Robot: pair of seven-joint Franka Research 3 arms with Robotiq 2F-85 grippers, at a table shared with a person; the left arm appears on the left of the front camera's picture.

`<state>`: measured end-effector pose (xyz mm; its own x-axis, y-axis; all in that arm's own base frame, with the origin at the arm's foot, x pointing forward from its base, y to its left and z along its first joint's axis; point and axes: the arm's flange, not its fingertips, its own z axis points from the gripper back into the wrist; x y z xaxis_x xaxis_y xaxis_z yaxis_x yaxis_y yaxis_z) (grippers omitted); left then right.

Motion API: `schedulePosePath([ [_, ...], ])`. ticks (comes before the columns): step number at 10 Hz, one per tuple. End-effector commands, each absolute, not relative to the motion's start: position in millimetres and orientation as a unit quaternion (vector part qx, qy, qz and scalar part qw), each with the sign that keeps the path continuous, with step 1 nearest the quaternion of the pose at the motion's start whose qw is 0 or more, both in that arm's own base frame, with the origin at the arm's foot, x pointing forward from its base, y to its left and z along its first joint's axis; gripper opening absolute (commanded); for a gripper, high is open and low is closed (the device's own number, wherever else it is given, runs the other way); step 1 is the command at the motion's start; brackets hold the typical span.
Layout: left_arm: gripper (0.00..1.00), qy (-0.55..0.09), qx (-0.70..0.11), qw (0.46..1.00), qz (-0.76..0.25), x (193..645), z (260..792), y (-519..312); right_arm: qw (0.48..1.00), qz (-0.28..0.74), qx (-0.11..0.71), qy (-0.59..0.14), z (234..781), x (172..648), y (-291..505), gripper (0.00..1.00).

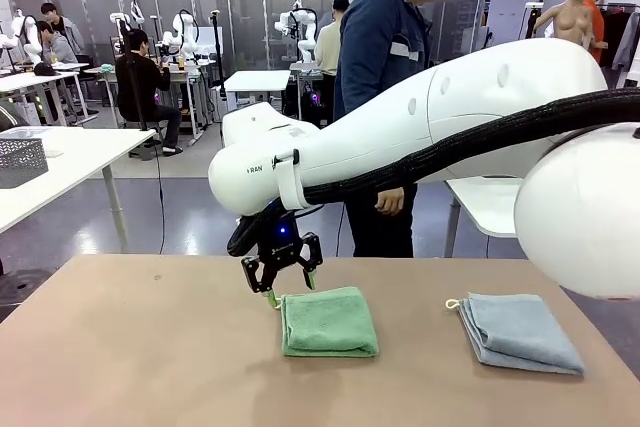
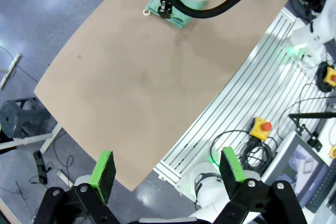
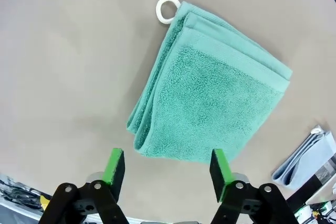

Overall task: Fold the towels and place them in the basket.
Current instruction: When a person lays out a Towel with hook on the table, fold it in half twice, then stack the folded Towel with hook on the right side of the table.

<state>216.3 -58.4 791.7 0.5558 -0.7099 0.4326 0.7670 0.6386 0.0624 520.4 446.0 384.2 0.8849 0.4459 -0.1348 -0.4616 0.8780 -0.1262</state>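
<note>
Presently noted: green towel (image 1: 329,321) lying folded and flat on the brown bench (image 1: 140,347), roughly mid-bench, taken here as the landmark. White loop (image 3: 166,10) at one corner of the green towel, resting on the bench surface just off the cloth. Folded edges stacked in layers along one long side, as seen in the right wrist view.

Right claw (image 1: 285,287) hanging above the bench at the green towel's far left corner, fingers pointing down, green pads (image 3: 115,166) spread wide with nothing between them. No contact with the green towel confirmed; pad tips close to its edge in the front view, clear of the cloth in the right wrist view. White right arm reaching in across the bench over the area right of the green towel.

Blue-grey towel (image 1: 519,331) also folded, flat on the bench, well to the right of the green towel and apart from it, its white loop pointing back toward the green towel. One corner of it (image 3: 304,158) also caught in the right wrist view, beyond the green towel.

Left claw (image 2: 168,167) held high and well away from the green towel, above the bench's near left corner, pads spread fully, empty.

Person (image 1: 380,67) standing behind the bench, beyond the green towel, one hand (image 1: 389,201) hanging at the side.
</note>
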Motion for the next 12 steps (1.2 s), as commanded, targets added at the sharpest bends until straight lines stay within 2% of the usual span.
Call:
schedulePosePath([
  [1,1.00,-0.213,-0.067,0.880,-0.420,215,792,-58,0.967,0.235,-0.082,0.051,385,522,446,0.82],
  [10,1.00,-0.213,-0.067,0.880,-0.420,215,792,-58,0.968,0.233,-0.077,0.051,385,522,446,0.82],
  [12,1.00,-0.213,-0.067,0.880,-0.420,215,792,-58,0.974,0.221,-0.027,0.047,413,479,385,0.82],
])
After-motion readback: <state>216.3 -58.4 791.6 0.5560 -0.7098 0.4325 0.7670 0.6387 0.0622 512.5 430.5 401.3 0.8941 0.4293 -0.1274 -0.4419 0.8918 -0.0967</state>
